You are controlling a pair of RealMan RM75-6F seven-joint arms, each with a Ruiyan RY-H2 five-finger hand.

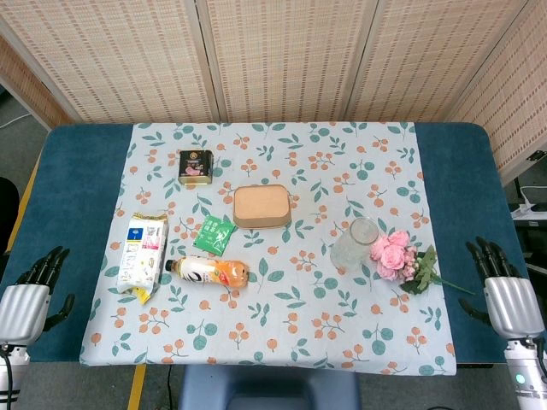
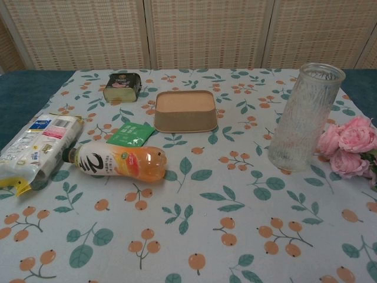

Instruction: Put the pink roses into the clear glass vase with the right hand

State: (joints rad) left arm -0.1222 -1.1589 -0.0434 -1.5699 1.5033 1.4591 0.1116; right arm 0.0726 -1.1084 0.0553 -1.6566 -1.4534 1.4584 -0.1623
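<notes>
From the head view, a counter (image 1: 77, 171) with a blue top carries a floral cloth (image 1: 282, 256) printed with orange berries and green leaves. The clear glass vase (image 1: 355, 243) stands upright toward the right of the cloth, and the pink roses (image 1: 395, 254) lie on the cloth just beside it on its right, blooms toward the vase and green stem trailing off to the right. The right hand (image 1: 506, 290) sits at the counter's right edge, well apart from the roses, fingers extended and a little apart, holding nothing. The left hand (image 1: 30, 295) sits at the left edge with its fingers likewise loosely spread and nothing in them. A dark tin (image 1: 196, 166), a tan box (image 1: 262, 207), a green sachet (image 1: 214, 234), a white snack bag (image 1: 141, 253) and a lying orange drink bottle (image 1: 209, 272) fill the left and middle; their print is too small to read here. In the chest view, neither hand shows. The vase (image 2: 305, 118) stands right of centre, its wall frosted and textured, with the roses (image 2: 350, 147) touching or nearly touching its base side at the right edge. The bottle (image 2: 118, 163) lies on its side with a black swirl mark on its label; the bag (image 2: 38, 147) bears coloured print that cannot be read, and the tin (image 2: 122, 87) shows a pink flower picture.
</notes>
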